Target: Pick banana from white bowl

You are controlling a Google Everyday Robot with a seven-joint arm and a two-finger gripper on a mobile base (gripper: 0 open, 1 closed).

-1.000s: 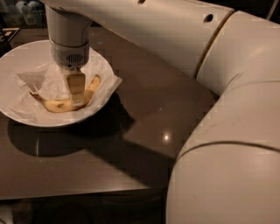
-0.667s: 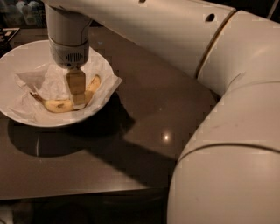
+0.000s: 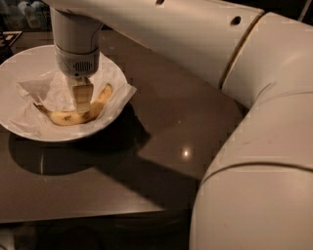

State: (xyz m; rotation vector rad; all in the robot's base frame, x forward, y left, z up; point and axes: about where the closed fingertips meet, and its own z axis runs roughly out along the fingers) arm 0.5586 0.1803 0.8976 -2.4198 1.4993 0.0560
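The white bowl (image 3: 19, 61) stands at the left of the dark table, lined with crumpled white paper (image 3: 36, 90). The yellow banana (image 3: 66, 117), brown-speckled, lies curved in the bowl's front half, its stem end pointing left. My gripper (image 3: 82, 103) hangs straight down from the white wrist (image 3: 76, 44) into the bowl. It sits right at the banana's middle and covers part of it. The banana still rests on the paper.
The dark brown table (image 3: 161, 122) runs right and forward, with its front edge (image 3: 98, 215) near the bottom. My own large white arm (image 3: 264, 136) fills the right side and top. Dim objects (image 3: 19, 14) stand at the far left back.
The wrist and gripper have stayed in place above the banana. The banana and bowl have not moved.
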